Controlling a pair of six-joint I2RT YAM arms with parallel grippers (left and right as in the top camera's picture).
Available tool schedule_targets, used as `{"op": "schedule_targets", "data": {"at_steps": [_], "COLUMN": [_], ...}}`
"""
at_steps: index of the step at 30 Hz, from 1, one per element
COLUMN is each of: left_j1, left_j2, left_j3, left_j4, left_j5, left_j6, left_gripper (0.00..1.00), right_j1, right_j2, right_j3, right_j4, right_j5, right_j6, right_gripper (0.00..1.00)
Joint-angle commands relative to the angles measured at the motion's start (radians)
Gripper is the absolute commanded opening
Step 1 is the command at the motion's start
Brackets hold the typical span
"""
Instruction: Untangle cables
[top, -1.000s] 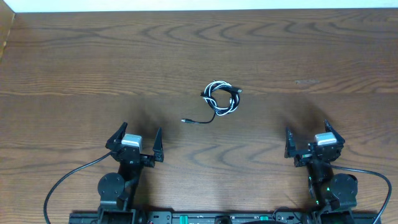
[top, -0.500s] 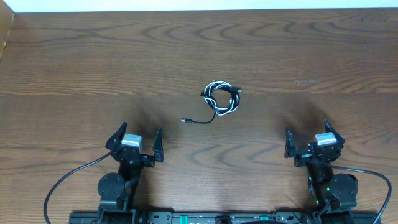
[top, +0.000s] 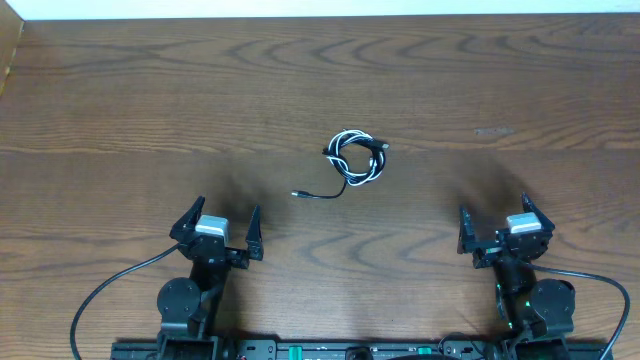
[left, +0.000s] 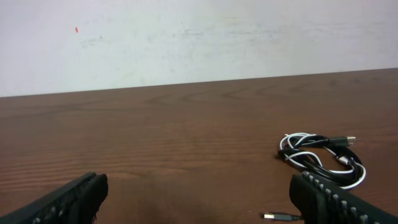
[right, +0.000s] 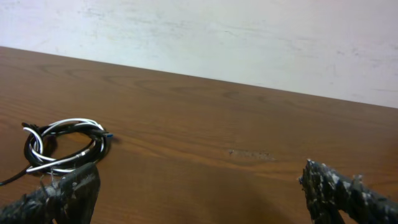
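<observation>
Tangled cables (top: 355, 158) on bench (top: 120, 100); left end effector (top: 226, 208) and right end effector (top: 495, 207) spread wide, empty, well apart from them.

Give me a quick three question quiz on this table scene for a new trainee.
1. True or false: the left gripper and right gripper both stand open, touching nothing, apart from the tangled cables.
2. Pick one: the tangled cables are A) white and black, B) red and blue, C) all white.
3. Fill in: the loose plug end lies toward the robot's ___ of the tangle.
Key: 1 true; 2 A; 3 left.
</observation>
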Motion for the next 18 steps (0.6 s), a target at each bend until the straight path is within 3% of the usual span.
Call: {"op": "schedule_targets", "data": {"at_steps": [1, 9, 18], "left_j1": [0.006, 0.006, 0.006], "left_j2": [-0.005, -0.005, 0.006], "left_j3": [-0.012, -0.012, 0.025], "left_j4": [-0.040, 0.023, 0.019], "left_j5": [0.006, 0.010, 0.014], "left_j6": [0.010, 0.014, 0.005], "left_gripper": [0.98, 0.98, 0.98], "right_j1": [0.003, 0.003, 0.003], "right_j2": [-0.005, -0.005, -0.005], "right_j3": [-0.001, -0.001, -0.001], "right_j4": [0.011, -0.004, 0.010], "right_j5": [0.030, -0.009, -0.117], "right_j6": [-0.002, 0.003, 0.115], "right_gripper": [0.99, 0.99, 0.99]}}
